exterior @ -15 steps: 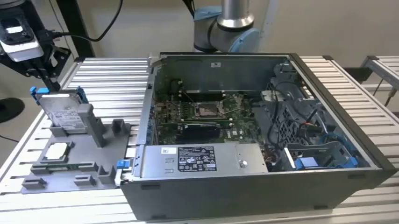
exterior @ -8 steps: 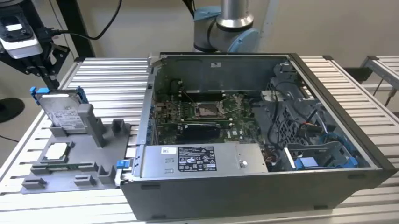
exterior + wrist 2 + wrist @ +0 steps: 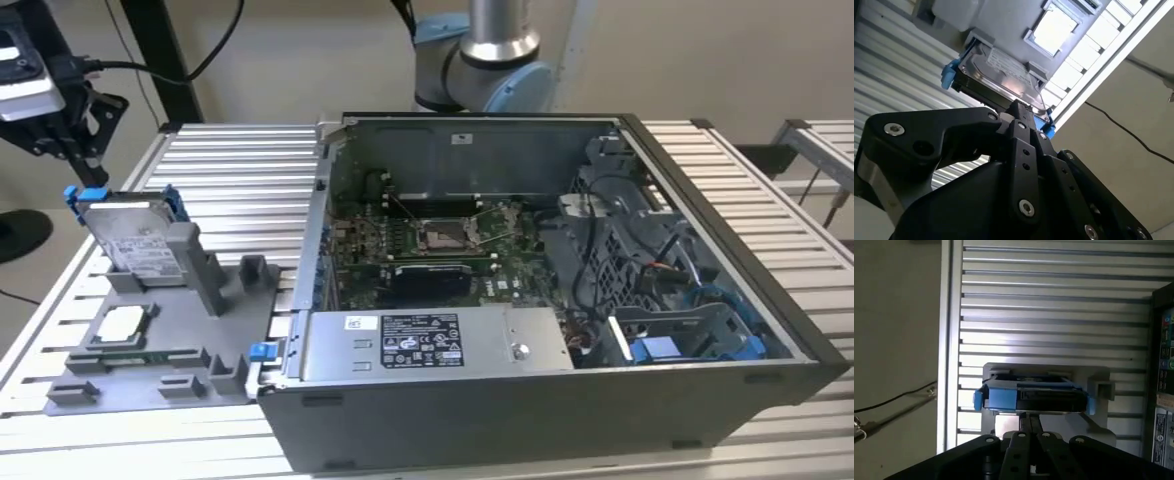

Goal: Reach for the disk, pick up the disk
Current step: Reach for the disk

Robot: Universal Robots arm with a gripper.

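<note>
Leaning in its slot, the disk [image 3: 134,240] sits at about nine o'clock in the exterior view, label up, its blue bracket [image 3: 83,195] framing the top edge, propped on the grey holder [image 3: 200,340] with the little square chip [image 3: 120,325] lying flat at the disk's six o'clock. Look at the gripper [image 3: 78,160]: it hangs just above the disk's twelve o'clock, not touching, and in both wrist views its fingers [image 3: 1029,416] are pressed together with nothing between them, pointed straight at the bracket edge. That's the worry, I'd say: a descent with the fingers closed like that would jab the bracket rather than straddle it, and could rock the tilted drive in its cradle or wedge it. An off-centre grip might let the smooth metal swing. Room is mixed: the holder's grey post [image 3: 207,275] stands close at the disk's three o'clock, and the open computer case [image 3: 747,300] walls off everything beyond it. Toward twelve o'clock there is bare slatted table [image 3: 227,170], while the table's edge runs close at nine o'clock.
</note>
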